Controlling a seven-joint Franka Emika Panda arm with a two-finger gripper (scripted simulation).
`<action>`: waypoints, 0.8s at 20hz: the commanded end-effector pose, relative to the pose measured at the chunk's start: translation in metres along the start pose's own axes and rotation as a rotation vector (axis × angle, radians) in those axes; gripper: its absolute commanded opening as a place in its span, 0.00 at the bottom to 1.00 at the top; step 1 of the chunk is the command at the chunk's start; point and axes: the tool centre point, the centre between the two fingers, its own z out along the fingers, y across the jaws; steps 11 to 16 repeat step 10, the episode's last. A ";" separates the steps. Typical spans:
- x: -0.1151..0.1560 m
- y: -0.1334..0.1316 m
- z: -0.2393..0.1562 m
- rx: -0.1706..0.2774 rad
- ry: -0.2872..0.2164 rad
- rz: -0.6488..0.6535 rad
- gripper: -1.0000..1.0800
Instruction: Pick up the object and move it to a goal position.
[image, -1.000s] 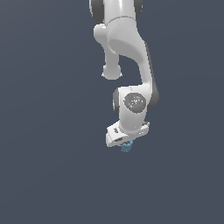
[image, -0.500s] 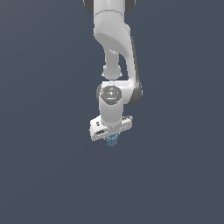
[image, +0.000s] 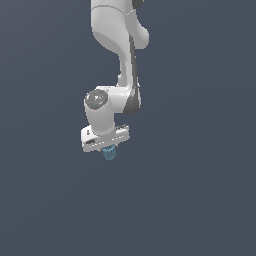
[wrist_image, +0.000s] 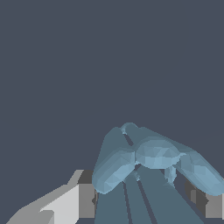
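The object (image: 109, 153) is a small teal-blue lumpy blob. In the exterior view it hangs just under my white gripper (image: 108, 150), which is shut on it. In the wrist view the object (wrist_image: 148, 159) fills the space between my two grey fingertips (wrist_image: 85, 199), with several rounded lobes spreading out. The arm reaches down from above and holds the object in the air, over the plain dark grey ground. No goal marker shows in either view.
The plain dark grey ground (image: 200, 200) fills both views. The white arm (image: 117, 45) comes down from the top of the exterior view. Nothing else is in sight.
The arm has swung toward the exterior view's left, carrying the object with it. The wrist has turned. The gripper stays shut on the object.
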 end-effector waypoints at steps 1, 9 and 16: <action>-0.010 0.011 -0.001 0.000 0.000 -0.002 0.00; -0.017 0.022 -0.001 0.000 0.000 -0.002 0.00; -0.016 0.021 -0.001 0.000 0.000 -0.002 0.00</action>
